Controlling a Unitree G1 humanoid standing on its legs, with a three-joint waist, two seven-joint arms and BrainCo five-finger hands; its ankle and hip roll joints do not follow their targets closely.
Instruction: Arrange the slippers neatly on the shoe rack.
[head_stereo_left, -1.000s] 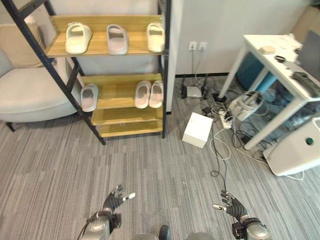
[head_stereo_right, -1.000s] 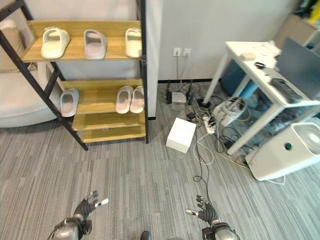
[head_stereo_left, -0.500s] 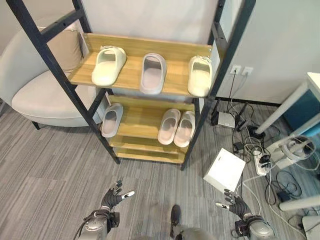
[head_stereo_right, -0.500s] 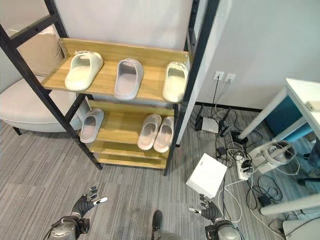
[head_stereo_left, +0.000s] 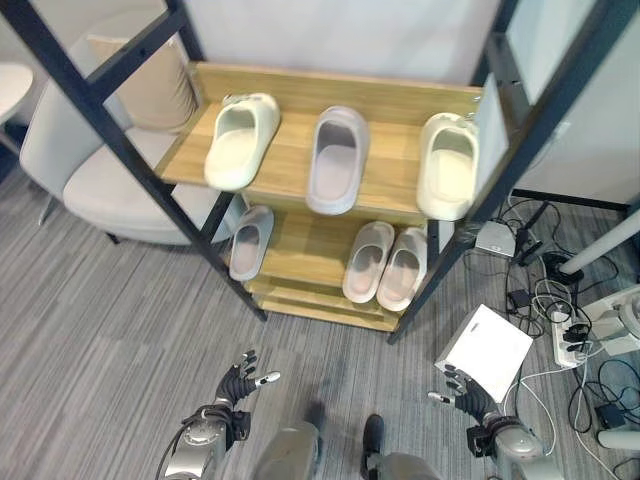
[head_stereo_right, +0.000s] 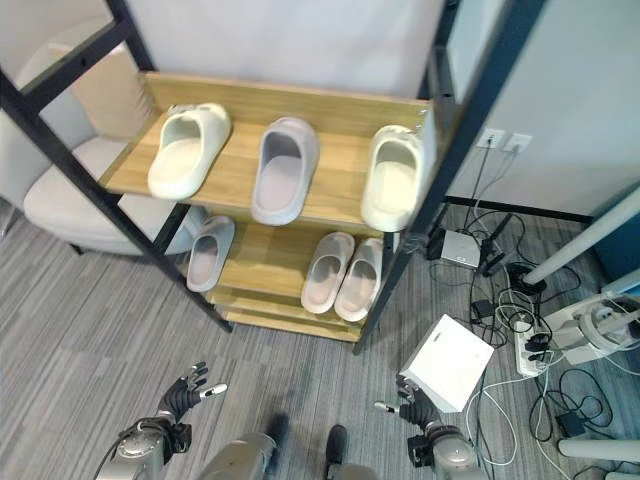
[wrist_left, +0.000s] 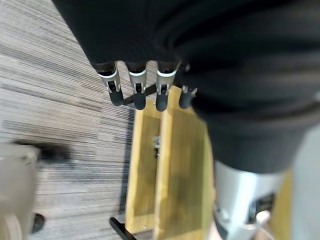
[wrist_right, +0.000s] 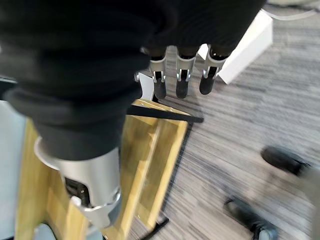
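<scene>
The wooden shoe rack (head_stereo_left: 300, 205) with black posts stands ahead of me. Its top shelf carries a cream slipper (head_stereo_left: 242, 140) at the left, a pale grey slipper (head_stereo_left: 337, 160) in the middle and a cream slipper (head_stereo_left: 447, 165) at the right edge. One grey slipper (head_stereo_left: 250, 242) lies at the left of the middle shelf, and a pinkish pair (head_stereo_left: 385, 265) lies side by side at its right. My left hand (head_stereo_left: 240, 382) and right hand (head_stereo_left: 462, 390) hang low over the carpet, fingers straight, both empty. Straight fingers (wrist_left: 135, 92) point toward the rack's lowest boards.
A white box (head_stereo_left: 485, 352) lies on the carpet just right of the rack, close to my right hand. Cables and a power strip (head_stereo_left: 570, 335) spread out at the far right. A light armchair (head_stereo_left: 110, 180) stands left of the rack.
The whole picture has shifted: the rack now looks larger and nearer, and the top of the desk at the right has left the view. Both hands stay low and open.
</scene>
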